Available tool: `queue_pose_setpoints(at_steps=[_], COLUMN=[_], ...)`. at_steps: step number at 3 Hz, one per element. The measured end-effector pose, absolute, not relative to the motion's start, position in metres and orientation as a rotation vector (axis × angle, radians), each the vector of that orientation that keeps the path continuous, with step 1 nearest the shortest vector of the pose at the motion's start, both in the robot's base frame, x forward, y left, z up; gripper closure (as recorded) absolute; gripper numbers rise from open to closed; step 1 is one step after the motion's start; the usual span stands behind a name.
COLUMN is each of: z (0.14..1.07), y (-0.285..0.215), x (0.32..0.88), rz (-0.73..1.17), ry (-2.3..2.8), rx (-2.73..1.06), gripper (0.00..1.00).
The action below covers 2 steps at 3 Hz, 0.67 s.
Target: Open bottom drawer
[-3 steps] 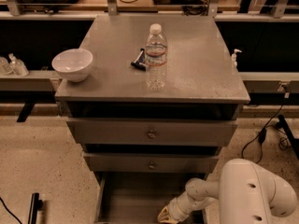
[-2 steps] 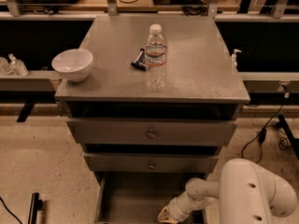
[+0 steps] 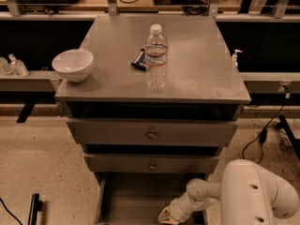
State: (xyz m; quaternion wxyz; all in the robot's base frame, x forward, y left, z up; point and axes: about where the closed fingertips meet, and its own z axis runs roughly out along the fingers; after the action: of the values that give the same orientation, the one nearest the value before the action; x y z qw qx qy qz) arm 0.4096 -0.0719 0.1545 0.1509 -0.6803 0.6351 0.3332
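1. End effector [image 3: 169, 214] sits low at the bottom edge of the camera view, over the front right part of the bottom drawer [image 3: 136, 196]. Its wrist leads back to the bulky white arm [image 3: 255, 196] at lower right. It is closed; whether it has hold of the knob, I cannot tell.
2. Over the last second almost nothing changes. End effector, arm and drawer sit where they were a second ago, so the pull seems to have paused or finished.
3. The bottom drawer is already drawn well out. Its bare inside floor shows below the middle drawer [image 3: 152, 164], and its front panel lies beyond the lower frame edge. The middle drawer and top drawer [image 3: 152, 134] are both closed, knobs showing.
4. On the counter [image 3: 201, 69] the white bowl [image 3: 72, 63], the water bottle [image 3: 155, 55] and the small dark object [image 3: 139, 61] just beside it are undisturbed.
5. My reading is that the task is essentially done — what remains is probably only to back the arm away without nudging the drawer shut.
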Motion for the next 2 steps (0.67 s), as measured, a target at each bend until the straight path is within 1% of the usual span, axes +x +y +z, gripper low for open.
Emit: queue_pose_setpoints(at_steps=[2], z=[0.1545], y=[-0.0722], x=[0.4107], rz=[0.957], ry=[1.824], rx=[-1.953], gripper=[1.00])
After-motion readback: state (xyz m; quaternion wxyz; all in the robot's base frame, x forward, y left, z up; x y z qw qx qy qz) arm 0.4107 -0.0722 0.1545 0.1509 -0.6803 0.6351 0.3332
